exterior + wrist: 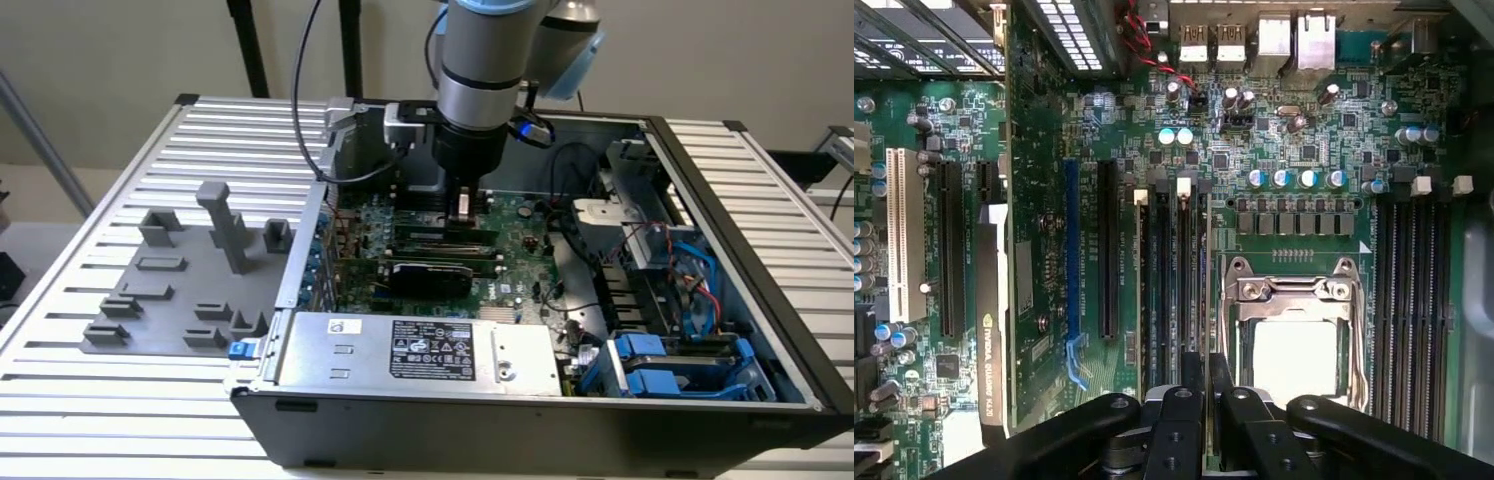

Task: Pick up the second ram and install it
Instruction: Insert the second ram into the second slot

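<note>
Above the motherboard (1284,150), the hand (1204,400) is pinching the ram (1199,300) upright over its slot beside the socket (1294,330); I judge it needs straight, even pressing.

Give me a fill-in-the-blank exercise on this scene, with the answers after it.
1. The gripper hangs over the ____ inside the open computer case.
2. The metal frame of the CPU socket is ____ in colour.
3. The grey fixture lies on the table to the exterior view's ____ of the case.
4. Among the black ones, one long expansion slot is ____.

Missing words: motherboard; silver; left; blue.
</note>
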You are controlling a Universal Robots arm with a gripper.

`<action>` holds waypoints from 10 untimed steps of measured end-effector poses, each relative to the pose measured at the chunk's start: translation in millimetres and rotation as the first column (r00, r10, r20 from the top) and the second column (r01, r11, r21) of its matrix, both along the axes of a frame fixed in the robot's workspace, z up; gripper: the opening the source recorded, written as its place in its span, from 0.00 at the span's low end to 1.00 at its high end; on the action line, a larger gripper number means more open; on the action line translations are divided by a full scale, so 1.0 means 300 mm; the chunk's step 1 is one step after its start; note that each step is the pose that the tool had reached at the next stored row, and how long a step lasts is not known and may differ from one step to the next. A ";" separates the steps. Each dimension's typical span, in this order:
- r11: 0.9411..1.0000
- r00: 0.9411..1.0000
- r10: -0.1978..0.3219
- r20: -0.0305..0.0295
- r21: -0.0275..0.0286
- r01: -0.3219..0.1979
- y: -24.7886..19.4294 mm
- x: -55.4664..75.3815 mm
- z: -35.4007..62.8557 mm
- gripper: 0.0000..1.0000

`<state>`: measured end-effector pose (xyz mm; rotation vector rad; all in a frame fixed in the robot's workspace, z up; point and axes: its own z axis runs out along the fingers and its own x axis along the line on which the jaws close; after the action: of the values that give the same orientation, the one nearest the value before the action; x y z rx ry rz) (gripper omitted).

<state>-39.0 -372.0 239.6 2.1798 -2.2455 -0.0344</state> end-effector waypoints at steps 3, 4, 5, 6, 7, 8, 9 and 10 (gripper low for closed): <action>1.000 1.000 0.000 0.000 0.000 0.000 -0.011 0.000 -0.008 0.14; 1.000 1.000 0.000 0.000 0.000 0.000 -0.013 0.000 -0.008 0.14; 1.000 1.000 0.000 0.000 0.001 0.000 -0.014 0.000 -0.008 0.14; 1.000 1.000 0.000 0.000 0.001 0.000 -0.015 0.000 -0.008 0.14; 1.000 1.000 0.000 0.000 0.001 0.000 -0.016 0.000 -0.009 0.14; 1.000 1.000 0.000 0.000 0.001 0.000 -0.017 0.000 -0.009 0.14; 1.000 1.000 0.000 0.000 0.001 0.000 -0.019 0.000 -0.009 0.14; 1.000 1.000 0.000 0.000 0.001 0.000 -0.020 0.000 -0.009 0.14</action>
<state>-39.0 -378.0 236.8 2.1803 -2.2458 -0.0355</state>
